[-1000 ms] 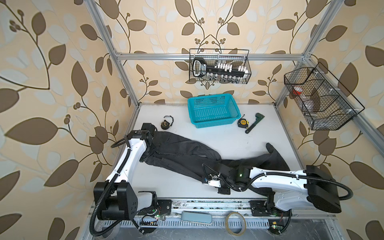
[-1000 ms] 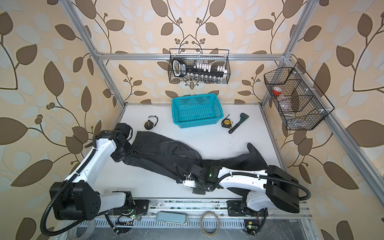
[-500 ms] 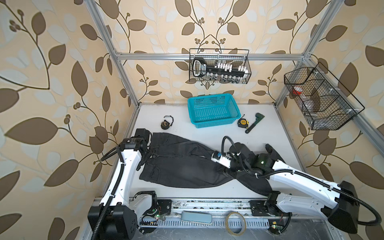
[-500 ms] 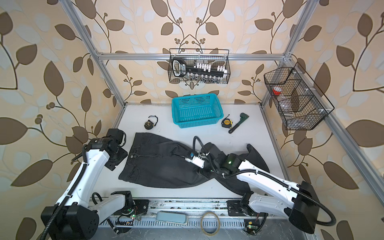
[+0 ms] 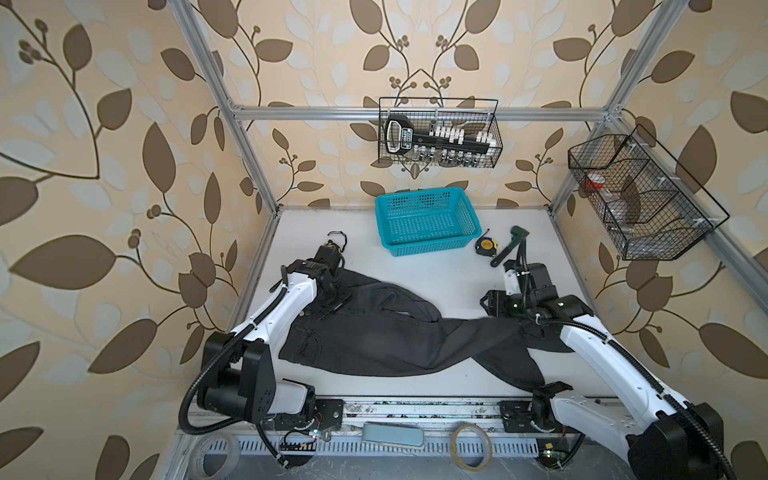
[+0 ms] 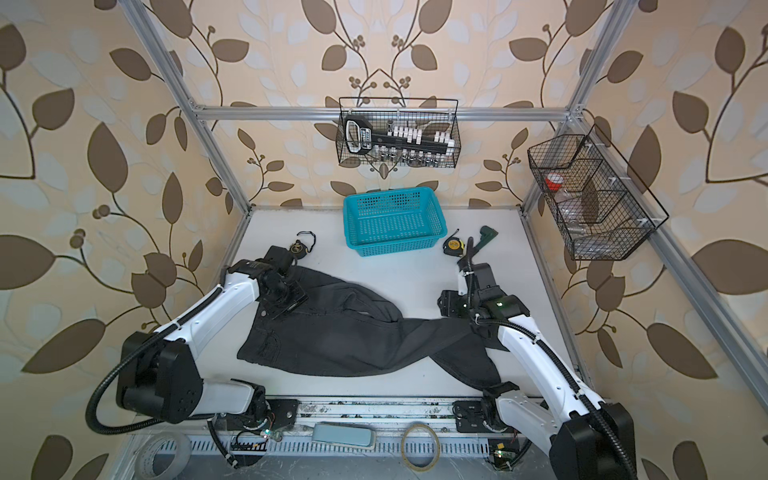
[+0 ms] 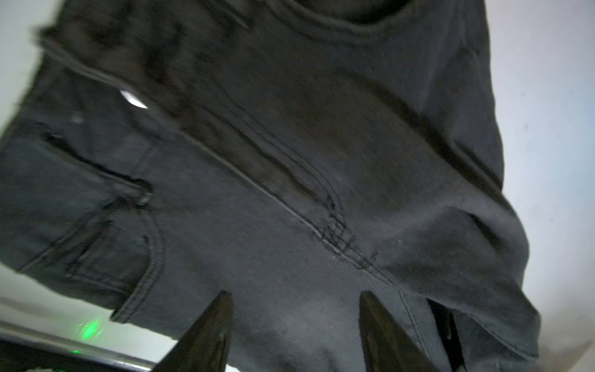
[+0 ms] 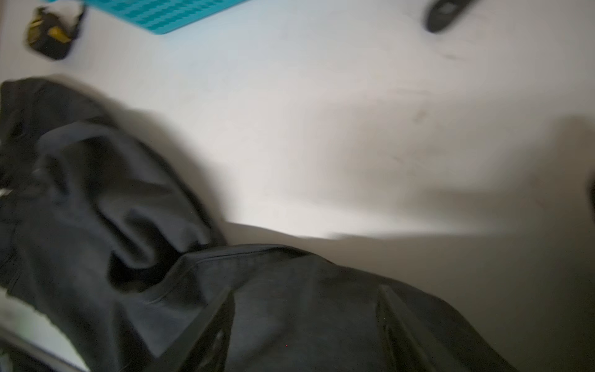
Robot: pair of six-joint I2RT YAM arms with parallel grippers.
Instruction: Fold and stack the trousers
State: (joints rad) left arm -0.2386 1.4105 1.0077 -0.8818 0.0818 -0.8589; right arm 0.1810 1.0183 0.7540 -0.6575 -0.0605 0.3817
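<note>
Both released: left gripper [image 7: 293,294] with fingers apart over the waist of the trousers [image 5: 395,340], right gripper [image 8: 306,291] likewise above a leg, nothing pinched in either. Trousers spread across the table [image 5: 415,270], in front of the basket [image 5: 428,220], waist at left, legs trailing right, crossed and bunched. Judged as flattening before the first fold. Best to pinch one leg's hem, draw it straight over its mate, smooth the bunch, align seams, and lift low without dragging the waist.
</note>
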